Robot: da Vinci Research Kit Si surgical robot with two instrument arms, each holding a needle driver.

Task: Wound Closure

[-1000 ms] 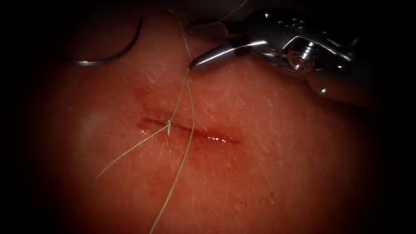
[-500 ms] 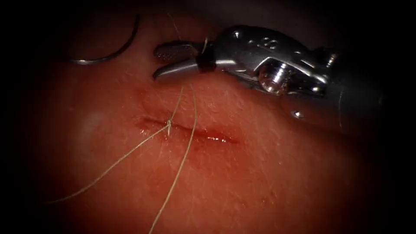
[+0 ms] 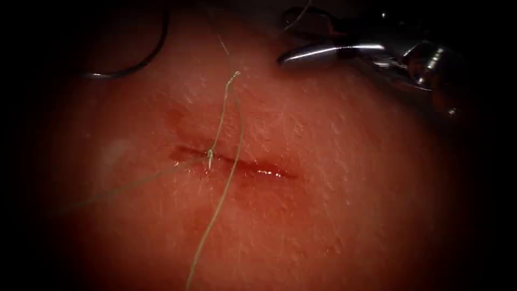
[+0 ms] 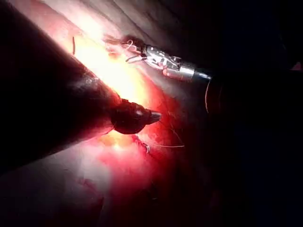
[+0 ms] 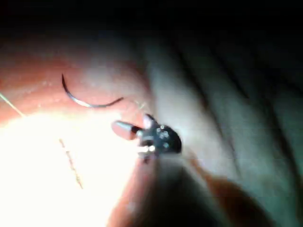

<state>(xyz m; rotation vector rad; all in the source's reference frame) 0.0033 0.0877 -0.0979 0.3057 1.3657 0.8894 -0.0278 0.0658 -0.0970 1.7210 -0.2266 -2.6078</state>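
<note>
Fingers, right tool (image 3: 291,46): seem to stand apart, nothing seen between them; tool sits at the upper right of the endoscope frame, off the tissue (image 3: 344,215).
Fingers, left tool (image 4: 156,116): look drawn together to a point, holding the strand that trails from the knot to the lower left; tip hangs over the red, wet part of the tissue.
Needle (image 3: 145,62): free, lying on the tissue at upper left, left of the cut (image 3: 237,164) and well apart from it; not in the tissue.
Thread (image 3: 226,183): knot (image 3: 209,155) sits on the cut towards its left end. One strand rises from it to a loose frayed tip (image 3: 232,75); another runs down to the bottom edge; a third trails to the lower left.
Step, my reading: knot still being worked, its long thread not yet cut; right half of the cut unclosed, red fluid (image 3: 266,172) shining there.
Next move calls for: the right tool to go left to the left tool and work the thread.
Hard to make out: upper finger of the right tool lost in shadow; fine wisps of thread beside it, whether attached I cannot tell; needle's ends fade into the dark.
</note>
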